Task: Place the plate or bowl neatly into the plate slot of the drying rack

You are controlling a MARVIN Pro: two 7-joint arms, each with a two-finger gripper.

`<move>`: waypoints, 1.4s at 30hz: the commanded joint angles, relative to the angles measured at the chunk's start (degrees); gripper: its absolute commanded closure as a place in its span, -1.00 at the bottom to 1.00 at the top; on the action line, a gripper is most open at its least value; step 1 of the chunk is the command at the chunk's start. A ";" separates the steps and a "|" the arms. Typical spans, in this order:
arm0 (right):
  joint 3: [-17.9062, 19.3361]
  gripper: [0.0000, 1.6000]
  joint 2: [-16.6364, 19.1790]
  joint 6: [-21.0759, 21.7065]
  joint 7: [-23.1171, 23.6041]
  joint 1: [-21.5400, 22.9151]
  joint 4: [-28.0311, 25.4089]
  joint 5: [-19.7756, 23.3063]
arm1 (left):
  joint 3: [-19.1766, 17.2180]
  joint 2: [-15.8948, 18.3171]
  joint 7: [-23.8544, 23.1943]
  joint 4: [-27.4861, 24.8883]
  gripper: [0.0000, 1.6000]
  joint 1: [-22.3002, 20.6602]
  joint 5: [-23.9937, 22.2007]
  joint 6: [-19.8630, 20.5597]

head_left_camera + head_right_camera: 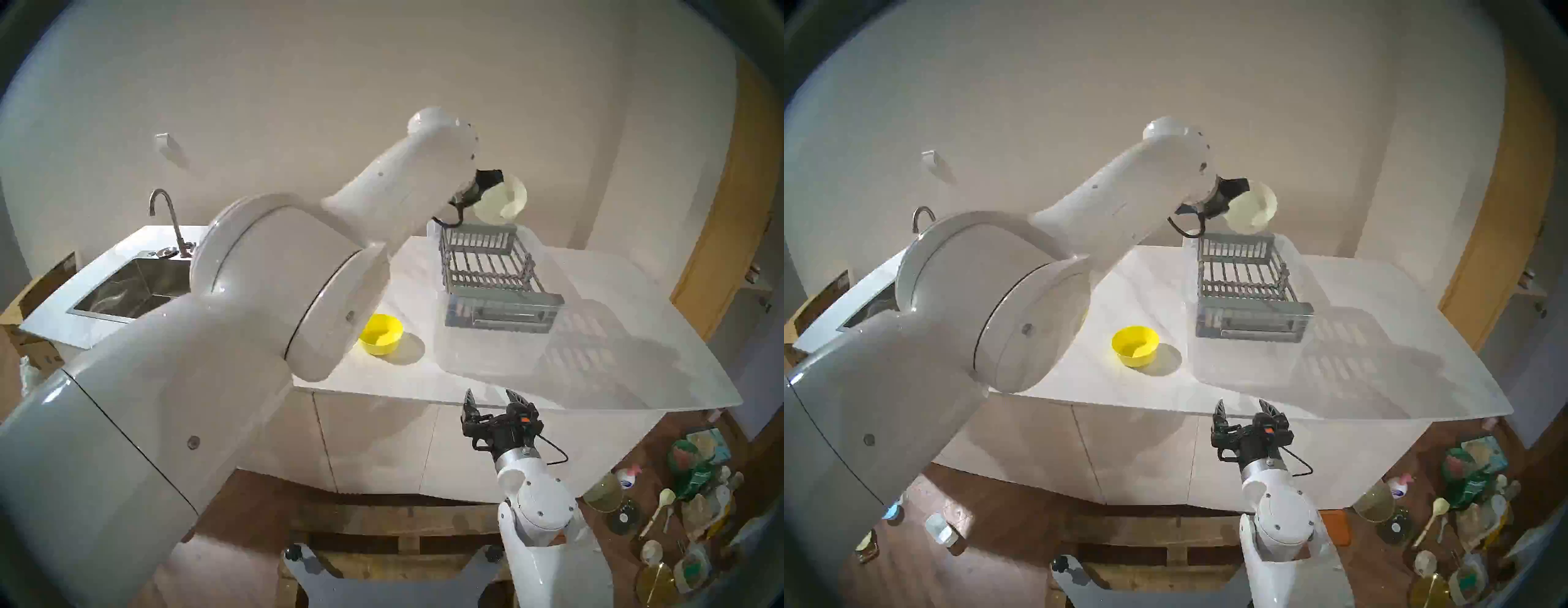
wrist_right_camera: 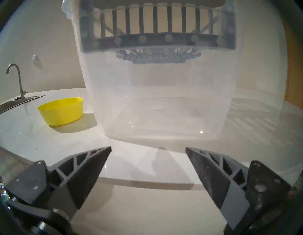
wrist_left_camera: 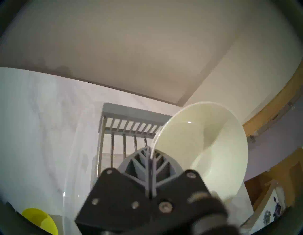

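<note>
Now rack [image 1: 488, 271] (atop tub [image 2: 164, 106]) empty.

Dim warm light, long rightward shadows, fisheye-dark rims, blurred wrist views.

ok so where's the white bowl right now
The white bowl is in the air, pinched by its rim in the left gripper, above the far end of the drying rack.

Cream bowl [image 1: 505, 199] tilted above grey drying rack [image 1: 494, 271]
</note>
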 commanded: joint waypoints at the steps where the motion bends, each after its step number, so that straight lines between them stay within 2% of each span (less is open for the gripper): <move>1: 0.01 -1.00 0.00 -0.30 -0.02 0.24 -1.60 -0.03 | 0.16 -2.75 -0.92 3.82 1.00 -1.44 -0.27 0.61; 6: 0.01 -1.00 0.00 -0.33 -0.02 0.30 -1.50 -0.02 | 0.35 -4.07 -0.74 6.03 1.00 -1.59 -0.10 0.42; 28: 0.01 -1.00 0.00 -0.34 -0.02 0.31 -1.47 -0.02 | 3.66 -4.44 -0.18 5.69 1.00 0.70 2.58 -1.26; 29: 0.01 -1.00 0.00 -0.34 -0.02 0.32 -1.47 -0.02 | 3.82 -4.44 -0.17 5.65 0.29 0.68 2.70 -1.20; 31: 0.01 -1.00 0.00 -0.35 -0.02 0.32 -1.46 -0.02 | 3.37 -4.44 -0.79 5.41 -1.00 0.80 2.21 -1.52; 37: 0.01 -1.00 0.00 -0.35 -0.02 0.35 -1.41 -0.01 | 2.73 -4.16 -1.94 4.54 -1.00 -0.59 1.65 -0.82; 42: 0.01 -1.00 0.00 -0.37 -0.02 0.41 -1.29 -0.01 | 2.77 -2.24 -3.40 2.76 -1.00 -3.55 1.95 -0.94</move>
